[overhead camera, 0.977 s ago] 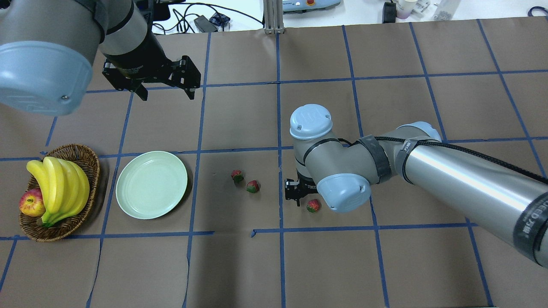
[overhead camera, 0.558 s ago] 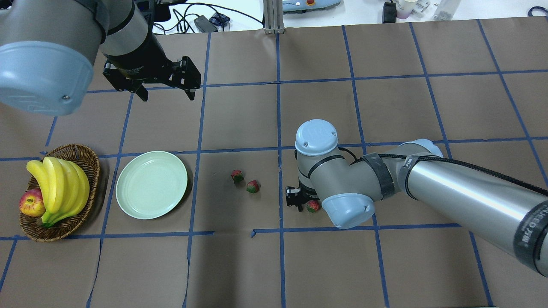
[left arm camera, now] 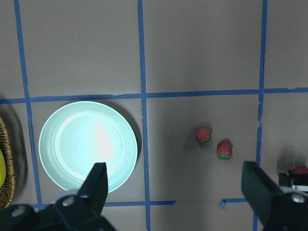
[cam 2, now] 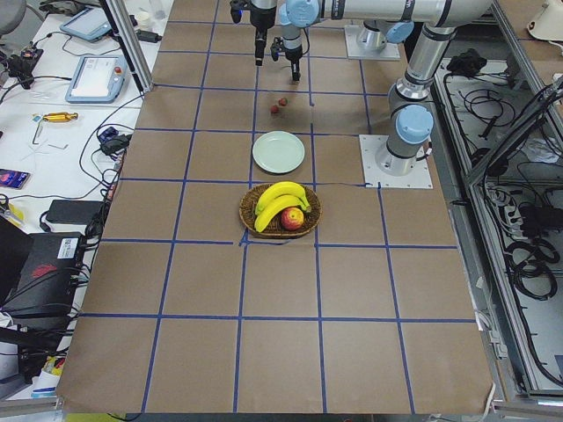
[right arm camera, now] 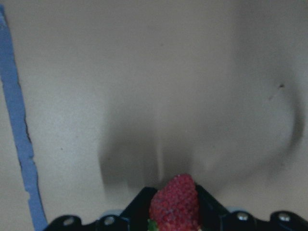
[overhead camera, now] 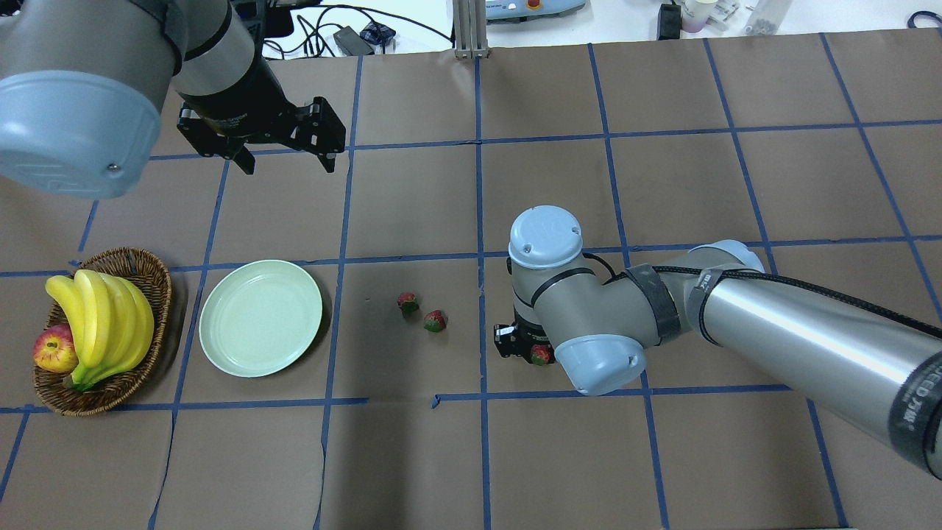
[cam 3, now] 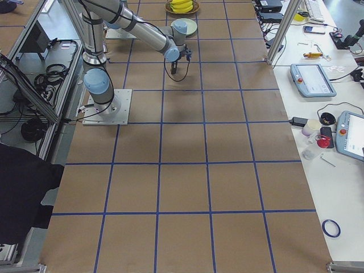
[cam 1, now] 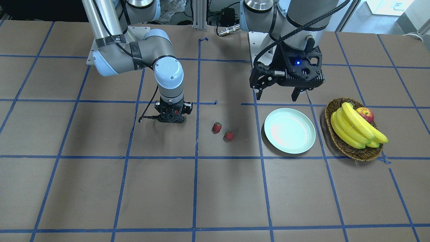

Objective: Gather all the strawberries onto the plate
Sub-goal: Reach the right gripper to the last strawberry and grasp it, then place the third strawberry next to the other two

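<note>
Since one second ago the right gripper (overhead camera: 531, 352) has come down and toward 5 o'clock in the overhead view, onto the third strawberry (overhead camera: 541, 355); now this berry sits between its fingers, as the right wrist view shows, its long axis pointing away from the wrist; if the fingers already clench it, I cannot tell; the berry seems to rest on the paper. From this gripper the plate (overhead camera: 260, 318) lies far at 9 o'clock, with the two other strawberries (overhead camera: 408, 302) (overhead camera: 435, 321) between, close together, well apart from the plate. The left gripper (overhead camera: 283, 156) hangs released high at 12 o'clock of the plate, so this arm is nearer to it. The plate holds nothing; the wicker basket (overhead camera: 151, 274) beside it holds bananas (overhead camera: 103, 324) and an apple (overhead camera: 54, 349).
</note>
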Controlling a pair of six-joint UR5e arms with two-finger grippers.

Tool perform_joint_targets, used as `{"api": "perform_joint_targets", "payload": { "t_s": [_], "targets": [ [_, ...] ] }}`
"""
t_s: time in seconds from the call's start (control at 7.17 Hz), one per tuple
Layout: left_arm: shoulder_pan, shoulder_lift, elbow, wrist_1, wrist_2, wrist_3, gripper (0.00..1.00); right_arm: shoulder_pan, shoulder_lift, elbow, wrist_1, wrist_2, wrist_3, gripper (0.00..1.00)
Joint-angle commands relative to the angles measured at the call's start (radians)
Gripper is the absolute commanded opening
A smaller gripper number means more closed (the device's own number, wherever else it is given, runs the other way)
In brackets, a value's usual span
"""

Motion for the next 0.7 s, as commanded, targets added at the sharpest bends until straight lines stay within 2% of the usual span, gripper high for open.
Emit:
{"api": "perform_joint_targets", "payload": {
  "t_s": [0.0, 0.28, 0.56],
  "targets": [
    [-0.001, 0.000, 0.000, 0.000, 0.000, 0.000, 1.00, 0.000, -0.007, -0.024, -0.009, 0.003, 0.006, 0.01],
    [0.000, -0.003, 0.000, 0.000, 0.000, 0.000, 1.00, 0.003, 0.035, -0.160, 0.007, 0.070, 0.014, 0.01],
    [-0.001, 0.002, 0.000, 0.000, -0.002, 0.000, 1.00, 0.020, 0.143, -0.263, -0.008, 0.160, 0.117, 0.00]
  ]
}}
